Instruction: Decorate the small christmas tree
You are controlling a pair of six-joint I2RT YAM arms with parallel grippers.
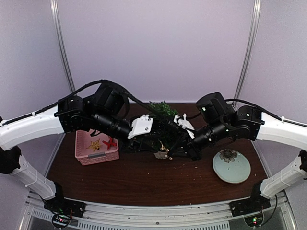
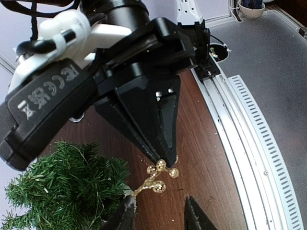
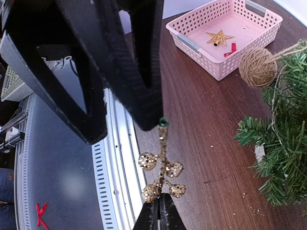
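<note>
While the small christmas tree [image 1: 163,109] is standing mid-table between both arms, the right gripper [image 3: 159,197] is pinching a gold glitter sprig [image 3: 163,167] by its beaded end.
Left gripper [image 2: 158,199] is hanging with its jaws partly apart, the green stem tip against one finger. It is probably worth centring the stem between both pads before the right lets go. Overhead, the arms are mostly hiding the sprig; the right wrist view alone is showing a twine ball [image 3: 258,67] beside the branches.

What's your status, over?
Right jaws shut on gold sprig. Left jaws apart, at its stem end. Small christmas tree alongside, sprig not yet hung. Nothing blocking.
</note>
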